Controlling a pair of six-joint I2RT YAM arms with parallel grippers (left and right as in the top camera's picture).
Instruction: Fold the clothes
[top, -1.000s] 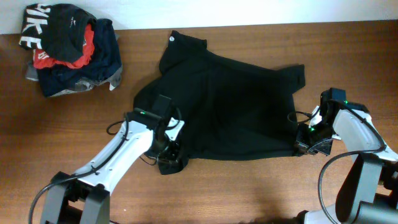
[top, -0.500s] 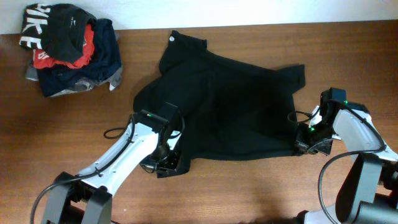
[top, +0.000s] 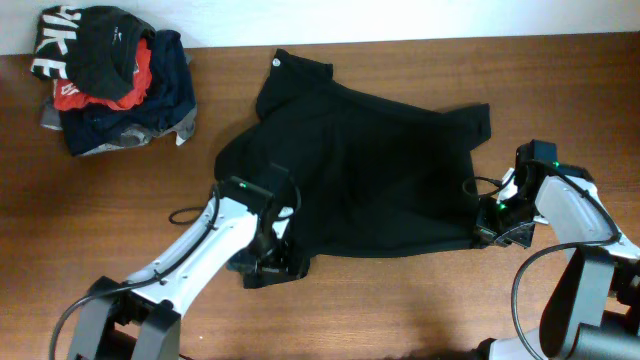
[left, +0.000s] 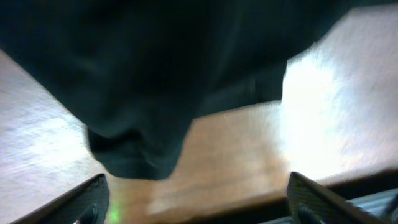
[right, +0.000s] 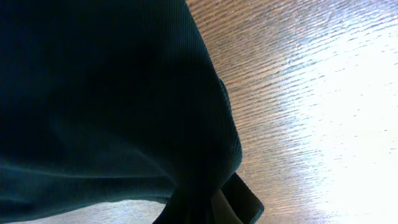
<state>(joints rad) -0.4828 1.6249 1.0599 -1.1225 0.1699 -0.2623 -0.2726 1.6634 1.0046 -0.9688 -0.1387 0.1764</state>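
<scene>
The clothes (top: 370, 170), really one plain black T-shirt, lies spread but rumpled on the table (top: 400, 310) between the two grippers, with a tiny white mark at the edge farthest from both. The right gripper (top: 487, 228) is pinched tight on the corner at its tips, probably to anchor that side. The left gripper (top: 270, 258) stands wide open holding nothing, a lumpy corner just ahead of its fingers.

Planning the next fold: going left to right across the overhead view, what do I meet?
pile of garments → left fingers, open above the table → black T-shirt → right fingers, shut on its lower right corner
</scene>
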